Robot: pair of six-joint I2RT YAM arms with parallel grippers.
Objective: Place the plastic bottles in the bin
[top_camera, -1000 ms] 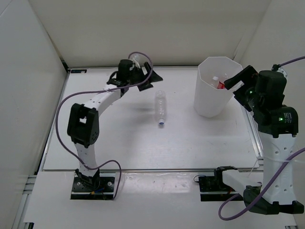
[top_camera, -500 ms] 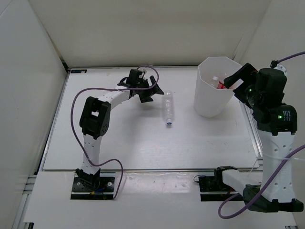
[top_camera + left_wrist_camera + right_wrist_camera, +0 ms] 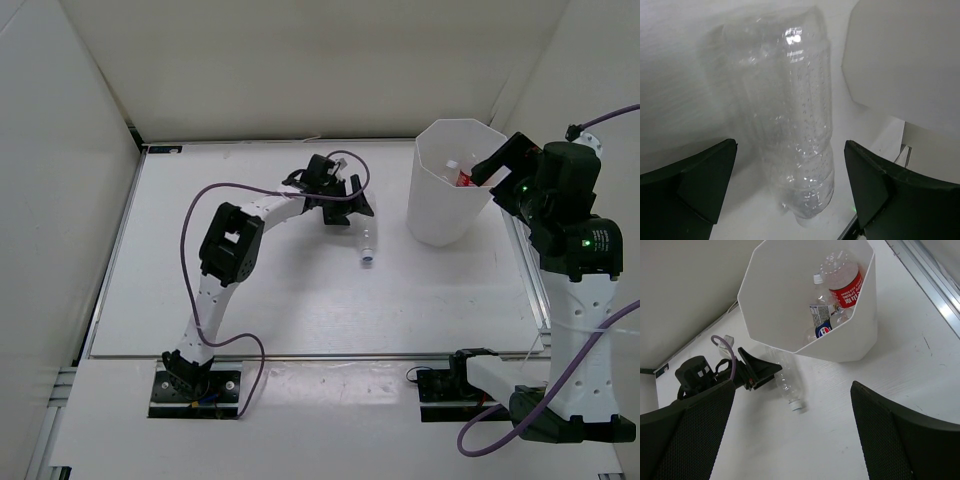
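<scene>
A clear plastic bottle (image 3: pixel 365 238) with a white cap lies on the table just left of the bin (image 3: pixel 440 225), cap toward the near side. My left gripper (image 3: pixel 350 208) is open, its fingers either side of the bottle's base end; the left wrist view shows the bottle (image 3: pixel 795 125) between the wide-apart fingers (image 3: pixel 695 185). The tall white bin holds three bottles: one with a red label (image 3: pixel 846 284), one with a white cap (image 3: pixel 818 307), one with a blue label (image 3: pixel 824 331). My right gripper (image 3: pixel 492 165) hangs open and empty over the bin's right rim.
White walls enclose the table on the left, back and right. A metal rail (image 3: pixel 530 290) runs along the table's right edge beside the right arm. The left arm's purple cable (image 3: pixel 200 205) loops above the table.
My left arm has swung right from the back centre toward the bin. The lying bottle has shifted right with it, closer to the bin. The right arm has not moved.
</scene>
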